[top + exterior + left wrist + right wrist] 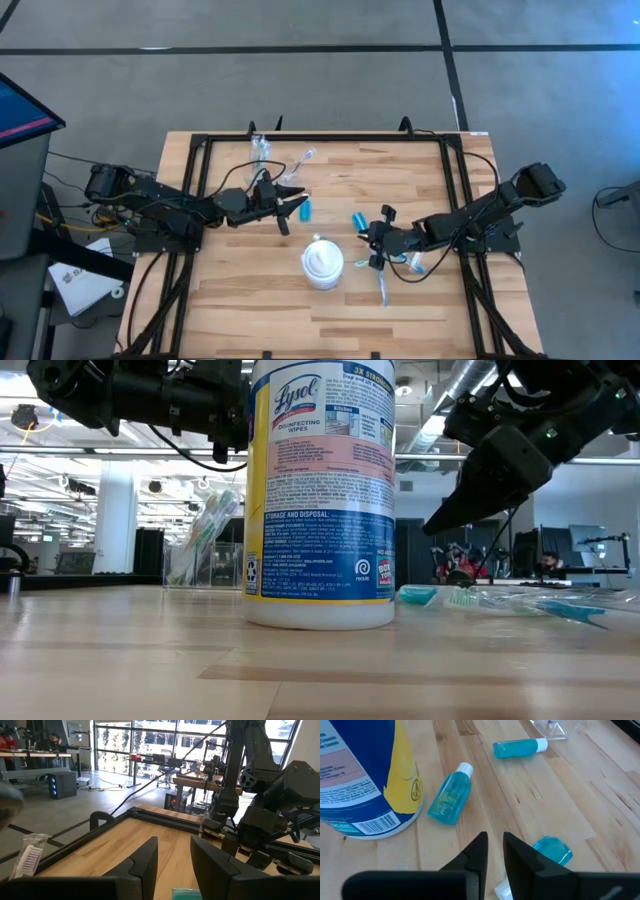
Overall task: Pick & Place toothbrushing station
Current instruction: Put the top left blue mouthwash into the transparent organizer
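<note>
A clear cup [262, 149] holding toothbrushes stands at the table's far left; it also shows in the low view [205, 540]. A wrapped toothbrush [305, 158] lies beside it. Small blue white-capped tubes lie on their sides on the wood: one [307, 209] just off my left gripper's fingertips, one [450, 797] ahead of my right gripper, and a third [552, 851] close beside its fingers. My left gripper [299, 200] is open and empty, high over the table. My right gripper [365, 236] is open by a narrow gap [495, 845] and empty. A blue toothbrush [383, 288] lies near the right arm.
A white round tub of wipes [323, 262] stands upright between the arms near the table's middle, close to my right gripper. A black frame [330, 137] runs along the table's far edge and sides. Bare wood shows at the near left.
</note>
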`<move>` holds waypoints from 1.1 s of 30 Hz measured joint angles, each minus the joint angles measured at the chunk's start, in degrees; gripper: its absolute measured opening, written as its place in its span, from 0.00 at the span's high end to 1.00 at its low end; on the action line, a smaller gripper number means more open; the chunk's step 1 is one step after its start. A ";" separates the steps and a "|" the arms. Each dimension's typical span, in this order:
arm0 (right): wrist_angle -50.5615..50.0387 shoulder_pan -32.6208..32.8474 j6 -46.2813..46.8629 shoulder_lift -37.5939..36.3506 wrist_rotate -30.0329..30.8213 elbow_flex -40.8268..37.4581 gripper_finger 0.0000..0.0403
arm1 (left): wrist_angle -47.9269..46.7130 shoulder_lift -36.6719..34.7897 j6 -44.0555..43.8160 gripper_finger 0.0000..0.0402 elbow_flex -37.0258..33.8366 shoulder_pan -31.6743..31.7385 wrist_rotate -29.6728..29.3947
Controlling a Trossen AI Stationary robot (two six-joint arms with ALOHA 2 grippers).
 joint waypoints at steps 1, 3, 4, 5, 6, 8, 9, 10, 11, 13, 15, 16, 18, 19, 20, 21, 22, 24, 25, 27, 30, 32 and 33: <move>0.00 0.00 0.06 0.00 0.00 0.00 0.87 | 0.00 0.00 0.01 0.72 0.00 0.00 0.00; 0.00 0.00 0.19 0.00 0.00 0.00 0.87 | 0.00 0.00 0.00 0.72 0.00 0.00 0.00; 0.00 0.00 0.37 0.00 0.01 0.00 0.87 | 0.00 0.00 0.00 0.72 0.00 0.00 0.00; -0.02 -0.02 0.52 0.00 0.00 0.00 0.87 | -0.11 0.00 -0.01 0.72 0.00 0.00 0.00; 0.00 -0.04 0.64 0.00 0.02 0.00 0.87 | -0.41 0.00 -0.31 0.72 0.00 0.00 0.00; 0.00 -0.04 0.64 0.00 0.02 0.00 0.87 | -2.08 0.00 -2.25 0.72 0.00 0.04 -0.02; 0.00 -0.04 0.64 0.00 0.02 0.00 0.87 | -3.50 0.00 -3.51 0.72 0.00 0.30 -0.02; 0.00 -0.04 0.84 0.00 0.02 0.00 0.87 | -5.17 0.00 -5.34 0.72 0.00 0.53 0.02; -0.01 -0.04 0.94 0.00 0.02 0.00 0.87 | -7.09 0.00 -7.57 0.72 0.00 0.75 0.02; 0.00 -0.04 1.03 0.00 0.02 0.00 0.87 | -11.84 0.00 -12.62 0.72 0.00 1.25 0.02; 0.00 -0.05 1.03 0.00 0.03 0.00 0.87 | -16.12 0.00 -16.97 0.72 0.00 1.69 0.00; 0.00 -0.07 1.03 0.00 0.04 0.00 0.87 | -18.11 0.00 -19.42 0.72 0.04 2.06 0.18; 0.00 -0.09 1.03 0.00 0.04 0.00 0.87 | -21.64 0.02 -23.18 0.72 0.73 3.38 3.01; 0.00 -0.09 1.05 0.00 0.04 0.00 0.87 | -23.34 0.02 -24.75 0.73 1.38 4.24 4.55; 0.00 -0.09 1.03 0.00 0.04 0.00 0.87 | -25.60 0.02 -26.21 0.73 2.22 5.21 6.34; 0.00 -0.09 1.03 0.00 0.04 0.00 0.87 | -28.05 0.02 -27.16 0.73 3.04 6.22 7.73; 0.00 -0.09 1.05 0.00 0.04 0.00 0.87 | -30.45 0.02 -27.34 0.74 3.79 7.15 8.62; 0.00 -0.09 1.28 0.00 0.04 0.00 0.87 | -34.07 0.02 -28.16 0.74 5.11 8.92 9.35; 0.00 -0.09 1.39 0.00 0.04 0.00 0.87 | -35.24 0.02 -28.69 0.75 5.67 9.91 9.99; -0.01 -0.09 1.47 0.00 0.02 0.00 0.87 | -36.95 0.02 -29.83 0.75 6.67 11.81 12.53; -0.03 -0.09 1.47 0.00 0.00 0.00 0.87 | -39.04 0.64 -31.45 0.75 8.29 14.14 16.00; -0.23 -0.09 1.47 0.00 0.00 0.00 0.87 | -41.58 0.96 -31.83 0.75 9.33 15.40 17.65; -0.38 -0.09 1.47 0.00 0.00 0.00 0.87 | -42.37 1.63 -31.90 0.75 10.26 15.77 18.07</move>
